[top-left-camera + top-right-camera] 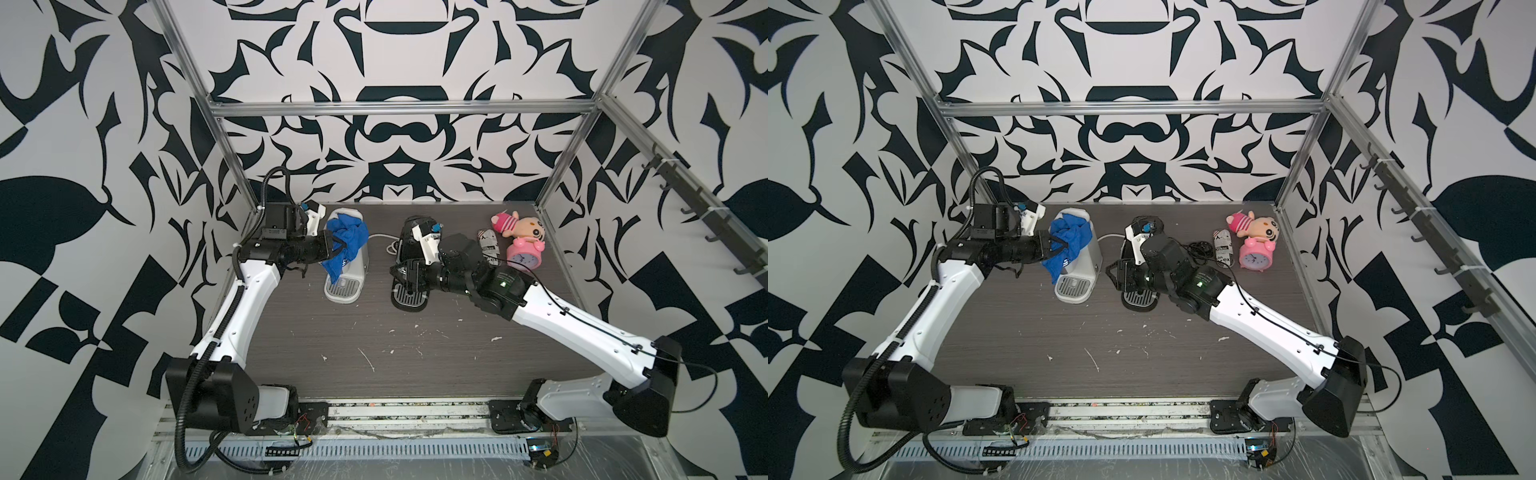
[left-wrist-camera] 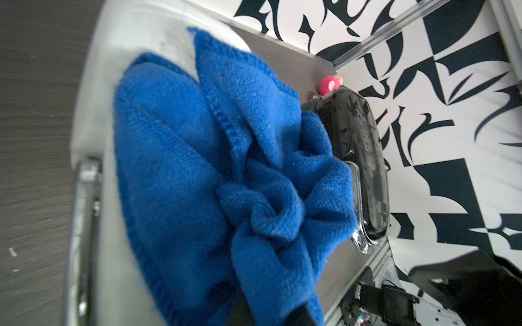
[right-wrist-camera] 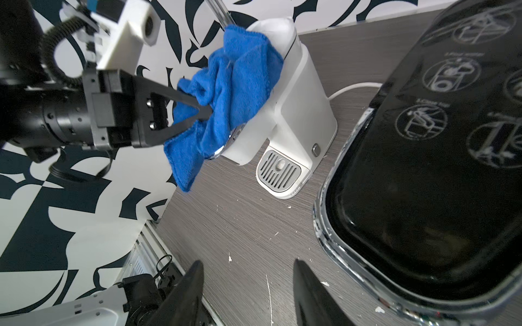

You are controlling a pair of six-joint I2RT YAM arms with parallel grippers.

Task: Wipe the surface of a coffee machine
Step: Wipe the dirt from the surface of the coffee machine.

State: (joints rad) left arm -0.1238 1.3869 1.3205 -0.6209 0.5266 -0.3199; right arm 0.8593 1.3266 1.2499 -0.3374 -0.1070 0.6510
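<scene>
White mach. (image 3: 305, 113) top mostly under L hand's (image 3: 206, 111) blue cloth (image 3: 243, 79)

Bright blue cloth (image 3: 234, 84), white coffee machine (image 3: 308, 118) with grey slotted drip grille (image 3: 278, 169), glossy black coffee machine (image 3: 423, 183) with white line icons, dark grey wood-grain table (image 1: 374, 332) flecked white, black-on-white swirl walls (image 1: 395, 137), pink alarm clock (image 1: 524, 257), pink-striped plush toy (image 1: 506, 221), small roll (image 1: 486, 245) possibly black-and-white print

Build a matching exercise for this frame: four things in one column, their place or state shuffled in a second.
1. blue cloth
2. right gripper
3. pink alarm clock
4. white coffee machine

A. open, empty, beside the black coffee machine
B. partly draped in blue
C. pinched in the shut left gripper
D. next to the plush doll

Pairs: 1-C, 2-A, 3-D, 4-B
</scene>
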